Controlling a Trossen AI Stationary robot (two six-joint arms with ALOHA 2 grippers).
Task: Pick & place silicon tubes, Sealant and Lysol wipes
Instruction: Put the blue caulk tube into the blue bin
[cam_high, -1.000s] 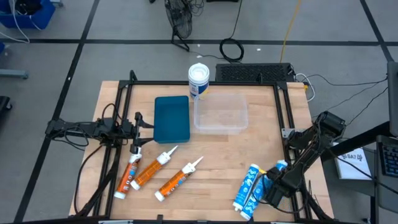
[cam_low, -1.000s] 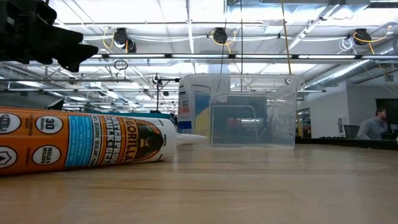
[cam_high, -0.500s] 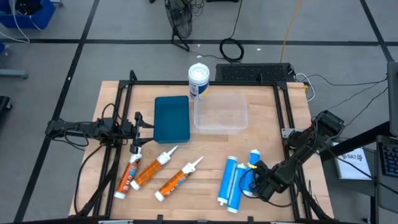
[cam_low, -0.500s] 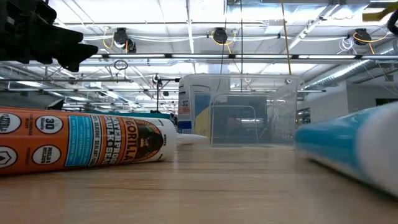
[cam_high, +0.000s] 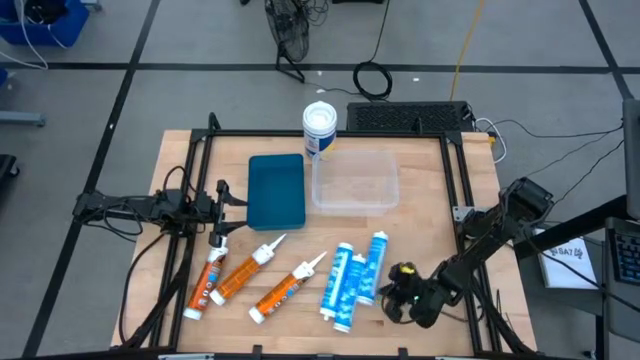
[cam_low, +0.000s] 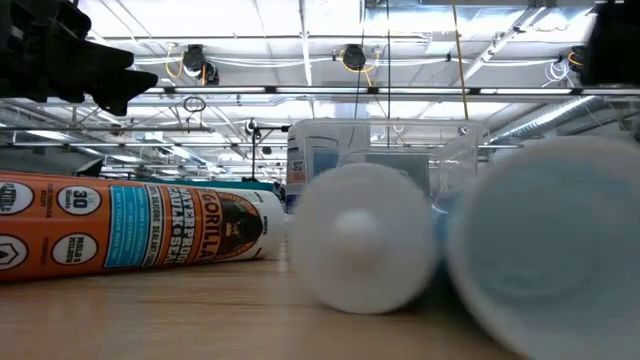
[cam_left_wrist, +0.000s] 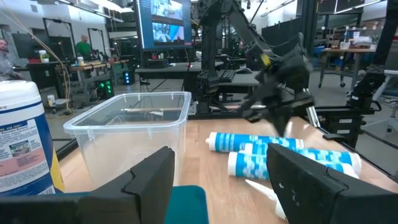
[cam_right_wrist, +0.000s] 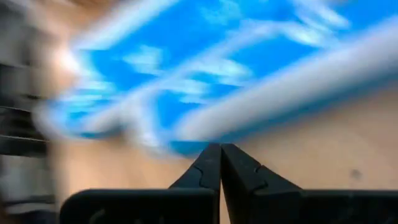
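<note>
Three blue-and-white tubes (cam_high: 340, 287) (cam_high: 371, 268) lie side by side on the table's near middle, their white ends filling the low view (cam_low: 365, 235). Three orange tubes (cam_high: 245, 275) lie to their left. The Lysol wipes (cam_high: 319, 128) stand upright at the far edge beside a clear tub (cam_high: 355, 180). My right gripper (cam_high: 395, 292) is shut, right beside the blue tubes on their right. My left gripper (cam_high: 228, 195) hangs open at the left, next to a teal bin (cam_high: 276, 190), with nothing between its fingers (cam_left_wrist: 149, 180). My right gripper has its shut fingertips (cam_right_wrist: 221, 152) against the long side (cam_right_wrist: 205, 140) of the right-hand blue tube. It comes from the table's right, slanting down. The tube lies flat on the table; the blur hides the exact spot of contact.
The clear tub and teal bin fill the table's middle far half. A black frame (cam_high: 460, 200) runs along the table's edges. Bare wood shows at the near right corner (cam_high: 470, 320) and between the tub and the tubes (cam_high: 400, 235).
My right gripper, shut throughout, has swept toward the table's left along the near edge while rolling and tipping. The three blue tubes have slid and rolled from the near right corner to the near middle, turning about, and now lie beside the orange tubes.
</note>
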